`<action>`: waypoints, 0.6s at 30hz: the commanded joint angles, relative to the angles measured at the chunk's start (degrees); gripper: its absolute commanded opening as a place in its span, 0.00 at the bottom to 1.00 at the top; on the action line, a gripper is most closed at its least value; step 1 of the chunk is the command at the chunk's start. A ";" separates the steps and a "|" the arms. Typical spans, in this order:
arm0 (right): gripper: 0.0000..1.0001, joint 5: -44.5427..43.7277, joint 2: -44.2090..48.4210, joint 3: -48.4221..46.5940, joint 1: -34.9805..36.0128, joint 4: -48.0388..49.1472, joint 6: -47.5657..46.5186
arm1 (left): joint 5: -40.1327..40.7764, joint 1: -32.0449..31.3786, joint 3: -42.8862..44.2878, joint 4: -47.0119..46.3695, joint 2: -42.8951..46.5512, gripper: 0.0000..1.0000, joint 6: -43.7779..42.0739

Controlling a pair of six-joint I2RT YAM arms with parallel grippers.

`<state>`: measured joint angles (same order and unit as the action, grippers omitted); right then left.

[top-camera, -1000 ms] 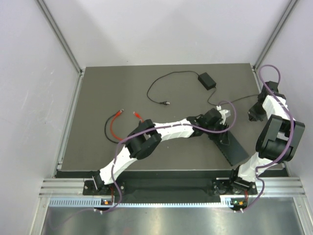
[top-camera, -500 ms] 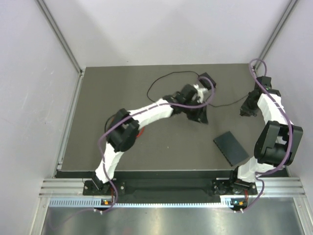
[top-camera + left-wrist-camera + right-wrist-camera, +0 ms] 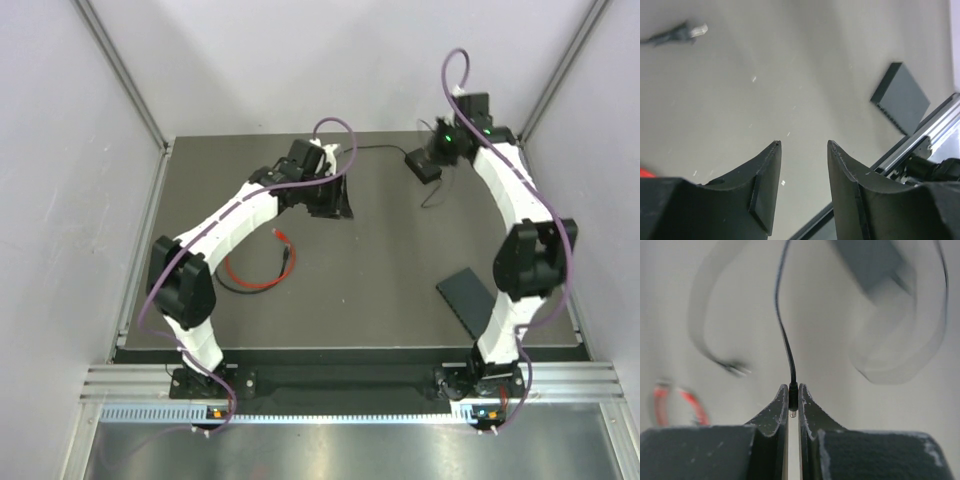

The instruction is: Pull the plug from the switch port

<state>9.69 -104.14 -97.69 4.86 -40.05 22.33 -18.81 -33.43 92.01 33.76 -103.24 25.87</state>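
The flat matte black box (image 3: pixel 472 302) with the switch port lies at the front right of the mat, with no cord attached. It also shows in the left wrist view (image 3: pixel 900 97), where small sockets line its edge. My right gripper (image 3: pixel 438 152) is at the back right, far from the box. In the right wrist view it (image 3: pixel 793 390) is shut on a black barrel plug (image 3: pixel 793 391), whose thin cord (image 3: pixel 782 325) runs upward. My left gripper (image 3: pixel 333 203) is open and empty above the mat at the back middle (image 3: pixel 804 145).
A small black power brick (image 3: pixel 422 166) lies just beside my right gripper. Its other cord end, with a silver tip (image 3: pixel 687 31), lies on the mat. A red cable loop (image 3: pixel 258 270) lies at the left middle. White walls and metal posts enclose the mat.
My left arm swung from the black box at the front right to the back middle. My right arm swept back to the power brick, carrying the plug. The box now lies alone.
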 commanded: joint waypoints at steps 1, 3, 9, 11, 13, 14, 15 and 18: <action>0.02 7.17 -6.68 -12.85 2.61 6.12 5.16 | 1.76 1.35 -2.79 3.33 4.62 0.47 -1.70; 0.02 7.62 -11.77 -19.88 2.70 6.13 7.11 | 1.93 2.49 -4.89 3.07 6.21 0.47 -1.61; 0.04 14.39 -20.84 -28.00 3.31 11.90 11.85 | 2.11 5.65 -7.01 4.47 7.70 0.47 -2.14; 0.05 16.49 -22.68 -25.98 3.66 15.87 14.49 | 2.11 6.62 -8.33 3.95 8.40 0.47 -2.05; 0.06 16.67 -24.35 -25.36 3.75 19.56 17.38 | 2.02 7.41 -9.03 3.86 8.93 0.47 -1.87; 0.06 16.50 -26.01 -25.53 3.75 20.53 18.01 | 2.11 7.59 -9.47 4.03 9.11 0.47 -1.87; 0.06 14.67 -26.72 -25.88 3.66 20.80 18.28 | 2.28 7.76 -9.65 4.12 9.28 0.47 -2.05; 0.05 9.23 -29.36 -28.08 2.88 17.30 18.72 | 2.72 8.38 -10.00 5.17 9.73 0.47 -2.40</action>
<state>22.74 -131.79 -123.02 8.10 -24.80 38.48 -16.78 -25.54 82.35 38.26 -97.14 24.86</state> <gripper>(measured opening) 0.062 0.470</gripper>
